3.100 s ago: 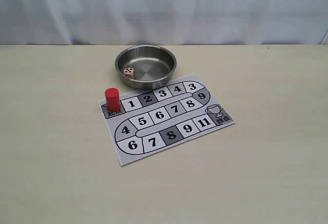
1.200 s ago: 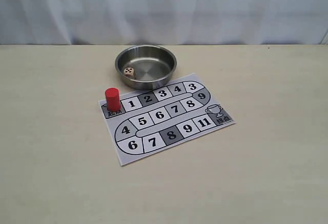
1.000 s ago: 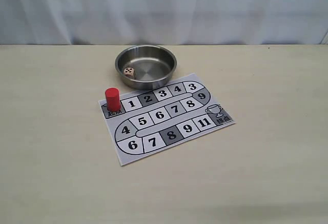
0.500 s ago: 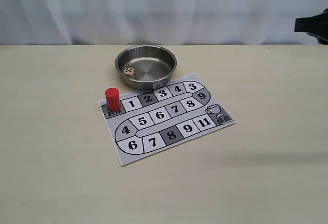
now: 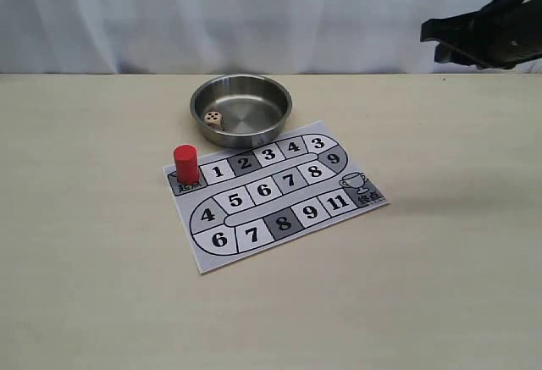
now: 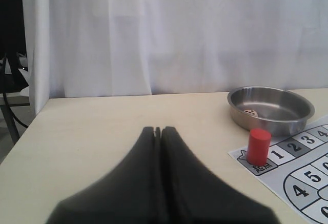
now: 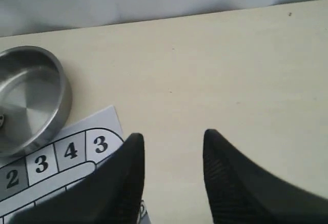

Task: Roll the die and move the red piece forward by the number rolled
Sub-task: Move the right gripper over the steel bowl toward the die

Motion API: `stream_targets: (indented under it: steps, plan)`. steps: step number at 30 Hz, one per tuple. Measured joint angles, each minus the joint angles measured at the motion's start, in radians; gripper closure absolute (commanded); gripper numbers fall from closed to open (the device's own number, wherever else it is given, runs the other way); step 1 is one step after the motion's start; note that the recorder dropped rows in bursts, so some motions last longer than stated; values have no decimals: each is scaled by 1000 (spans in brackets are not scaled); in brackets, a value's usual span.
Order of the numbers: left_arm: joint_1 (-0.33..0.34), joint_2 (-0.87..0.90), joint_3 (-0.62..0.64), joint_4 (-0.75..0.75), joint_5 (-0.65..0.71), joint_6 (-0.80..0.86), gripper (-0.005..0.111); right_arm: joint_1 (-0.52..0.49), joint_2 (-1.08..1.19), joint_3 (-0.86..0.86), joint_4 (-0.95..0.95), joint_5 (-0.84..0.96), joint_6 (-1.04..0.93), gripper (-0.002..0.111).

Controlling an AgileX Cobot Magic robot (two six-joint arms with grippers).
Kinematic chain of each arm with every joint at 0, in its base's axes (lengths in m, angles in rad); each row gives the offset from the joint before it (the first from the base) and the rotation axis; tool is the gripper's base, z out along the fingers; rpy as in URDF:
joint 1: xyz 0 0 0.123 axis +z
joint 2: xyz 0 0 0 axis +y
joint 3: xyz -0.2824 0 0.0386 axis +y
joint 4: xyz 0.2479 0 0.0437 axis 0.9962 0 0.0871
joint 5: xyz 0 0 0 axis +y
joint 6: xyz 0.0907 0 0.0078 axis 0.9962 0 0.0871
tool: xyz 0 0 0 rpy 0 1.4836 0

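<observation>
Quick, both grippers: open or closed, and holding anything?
Left gripper: closed, holding nothing.
Right gripper: open, holding nothing.

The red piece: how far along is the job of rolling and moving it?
Nothing looks done: the small beige die lies in the round steel bowl, the red cylinder piece stands on the start square. In hand: the open right gripper hovers empty. Left: both steps.
</observation>
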Motion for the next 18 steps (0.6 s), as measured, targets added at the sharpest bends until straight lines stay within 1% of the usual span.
stream_targets:
  steps: [5,7,10,12,15,18]
  plan:
    - [0,0,0,0,0,0,107,54,80,-92,19,3,-23,70]
    - [0,0,0,0,0,0,107,80,114,-132,23,7,-27,65]
    - [0,0,0,0,0,0,107,116,163,-185,26,6,-29,53]
    - [0,0,0,0,0,0,107,140,194,-219,26,6,-30,47]
    - [0,0,0,0,0,0,107,171,242,-277,26,23,-30,46]
    - [0,0,0,0,1,0,107,192,296,-361,29,93,-31,46]
